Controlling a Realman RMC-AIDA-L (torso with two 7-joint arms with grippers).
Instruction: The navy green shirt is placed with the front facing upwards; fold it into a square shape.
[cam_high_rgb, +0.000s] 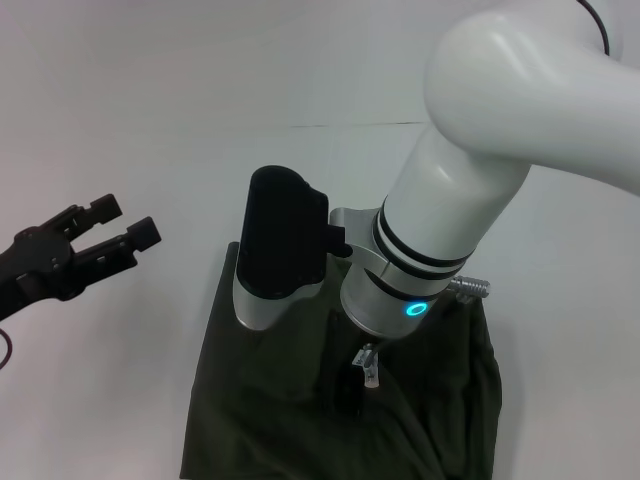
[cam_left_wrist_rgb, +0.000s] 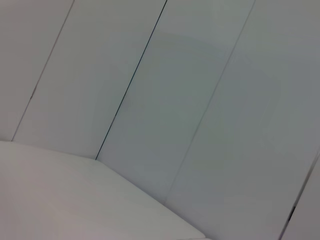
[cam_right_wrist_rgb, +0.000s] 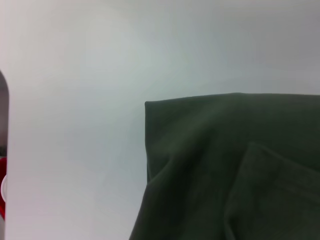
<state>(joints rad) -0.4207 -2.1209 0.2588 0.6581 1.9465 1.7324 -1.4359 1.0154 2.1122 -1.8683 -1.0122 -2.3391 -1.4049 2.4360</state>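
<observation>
The navy green shirt (cam_high_rgb: 430, 400) lies bunched and partly folded on the white table (cam_high_rgb: 150, 100), at the near middle of the head view. One square folded corner of the shirt (cam_right_wrist_rgb: 225, 165) shows in the right wrist view, with bare table beside it. My right arm (cam_high_rgb: 440, 240) reaches down over the shirt's far edge; its wrist covers the gripper, so the fingers are hidden. My left gripper (cam_high_rgb: 130, 220) hovers open to the left of the shirt, apart from it, with nothing between its fingers.
White tabletop surrounds the shirt on the left, right and far sides. A thin seam (cam_high_rgb: 360, 125) crosses the table behind the right arm. The left wrist view holds only pale wall panels (cam_left_wrist_rgb: 200, 110) and a strip of white surface.
</observation>
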